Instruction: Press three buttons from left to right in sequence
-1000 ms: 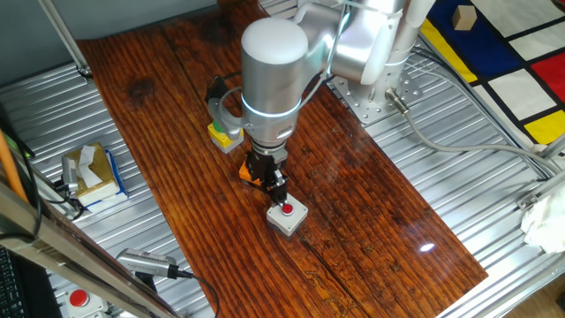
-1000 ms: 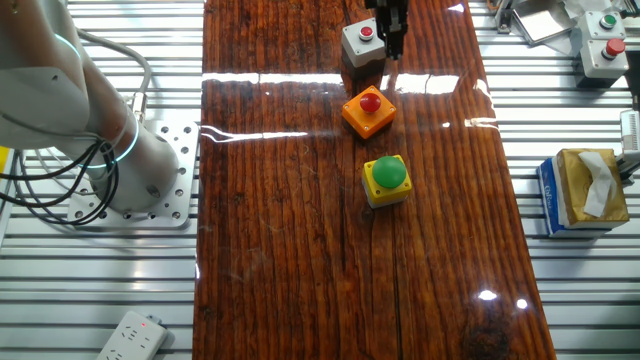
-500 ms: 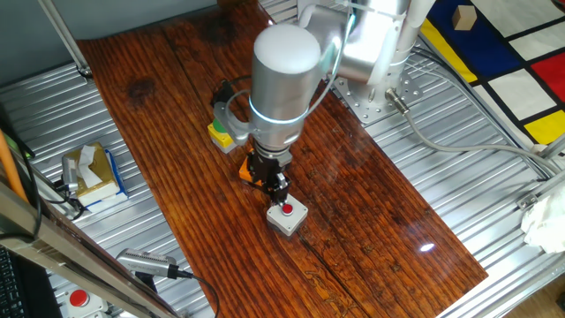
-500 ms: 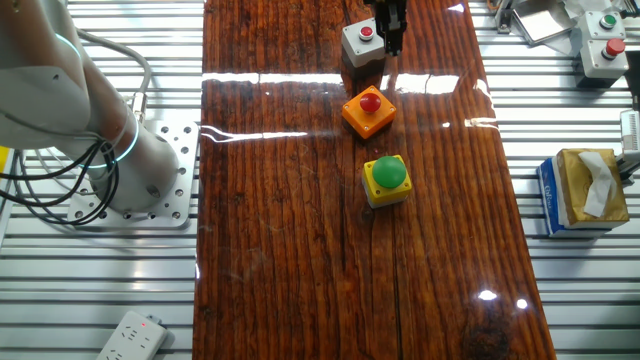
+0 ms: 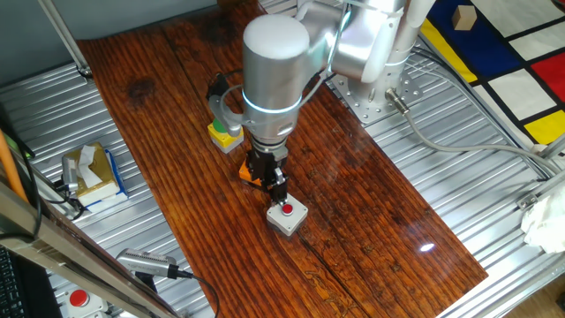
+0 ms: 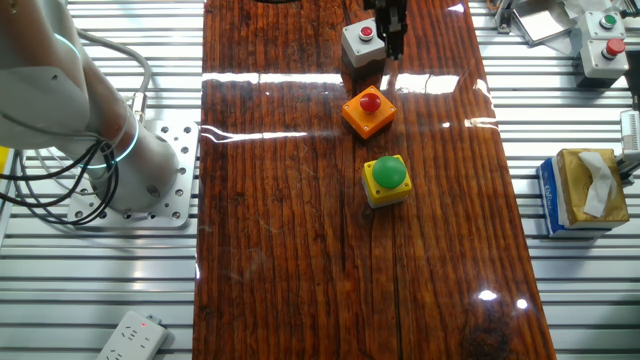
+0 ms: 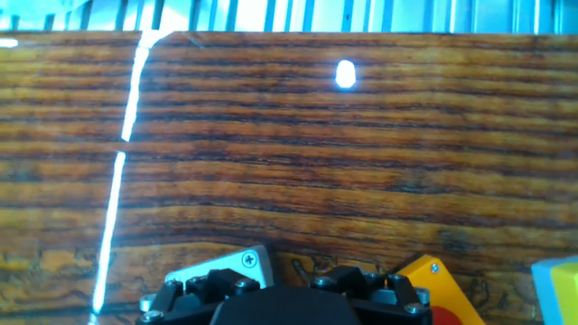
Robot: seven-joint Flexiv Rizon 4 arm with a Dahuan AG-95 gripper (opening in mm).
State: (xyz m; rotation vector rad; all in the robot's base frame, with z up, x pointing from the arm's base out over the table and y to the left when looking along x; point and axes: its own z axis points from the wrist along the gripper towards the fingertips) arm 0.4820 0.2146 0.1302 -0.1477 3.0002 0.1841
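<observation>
a long brown wooden board [image 6: 300,200] lies on a silver metal table [image 6: 570,300] with ribs. three small square button boxes sit in a row on the board, near each other but apart. the yellow box with the round green button [image 6: 386,180] is at one end of the row. the orange box with the round red button [image 6: 368,111] is in the middle. the grey box with the small red button [image 6: 362,42] is at the other end.

the big silver robot arm [image 5: 275,79] reaches down over the row. its black gripper [image 5: 278,188] hangs just above the grey box, close to the red button on top. in the other fixed view the gripper [image 6: 394,30] shows at the top edge, right beside the grey box. in one fixed view the arm hides a little of the yellow box [image 5: 224,134] and much of the orange box [image 5: 249,171].

the hand view shows a corner of the grey box [image 7: 221,267], a corner of the orange box [image 7: 432,278] and a bit of the yellow box [image 7: 555,287] at the bottom. i cannot tell if the fingers are apart or together.

a brown tissue box [image 6: 585,190] sits on the table off to the side.
</observation>
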